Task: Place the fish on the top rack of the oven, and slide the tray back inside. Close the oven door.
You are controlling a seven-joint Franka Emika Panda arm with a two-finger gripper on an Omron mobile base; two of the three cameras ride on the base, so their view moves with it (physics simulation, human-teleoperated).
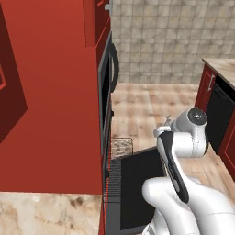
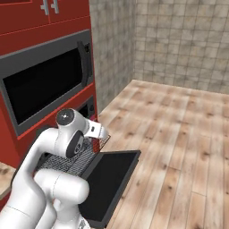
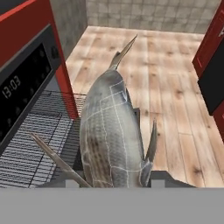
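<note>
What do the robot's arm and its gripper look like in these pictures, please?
The arm is glossy white with rounded, bulbous links, a dark grey disc capping one joint and a black stripe along one link. The gripper shows dark grey finger tips. No cables are visible, but a few small dark markings are.

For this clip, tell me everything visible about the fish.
The fish fills the middle of the hand view, close to the camera: silvery-grey, scaled skin with darker blotches, a long pointed end aimed away toward the wooden floor, and thin fins sticking out at both sides. It sits in the gripper, whose dark fingers flank its near end, so it appears gripped. It hangs above the pulled-out top rack and the open oven door, touching neither as far as I can tell.
</note>
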